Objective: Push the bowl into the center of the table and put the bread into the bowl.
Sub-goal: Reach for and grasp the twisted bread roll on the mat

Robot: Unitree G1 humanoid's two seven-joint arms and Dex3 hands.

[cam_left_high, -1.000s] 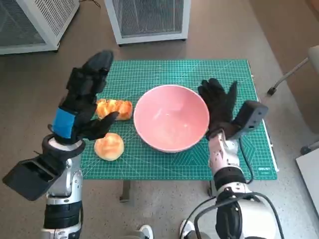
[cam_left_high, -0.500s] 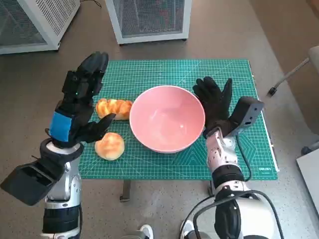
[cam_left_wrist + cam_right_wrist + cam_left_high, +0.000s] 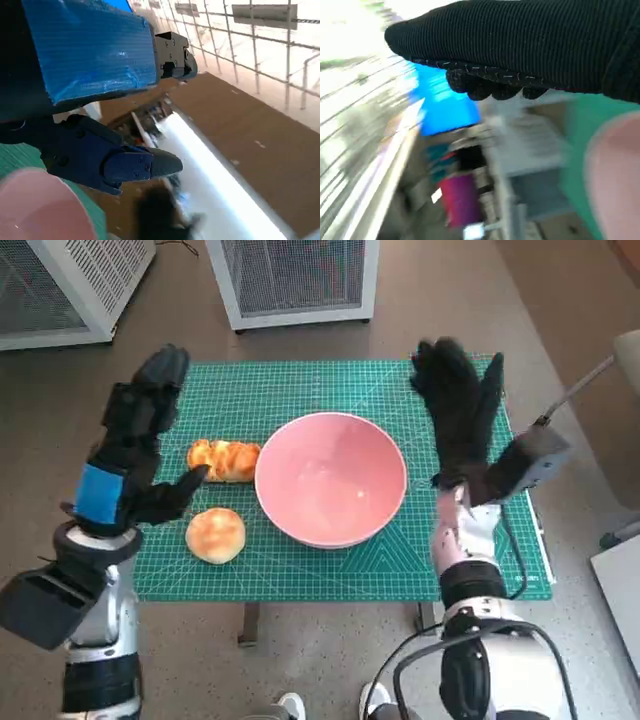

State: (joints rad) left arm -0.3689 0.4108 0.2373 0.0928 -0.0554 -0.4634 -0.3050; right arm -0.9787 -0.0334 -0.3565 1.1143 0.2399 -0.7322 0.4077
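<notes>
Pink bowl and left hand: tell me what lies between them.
In the head view, the braided bread lies between the pink bowl and the left hand, on the green mat.

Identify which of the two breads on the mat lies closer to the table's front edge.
The round bun: it sits nearer the front edge, while the long braided loaf lies behind it, beside the pink bowl.
</notes>
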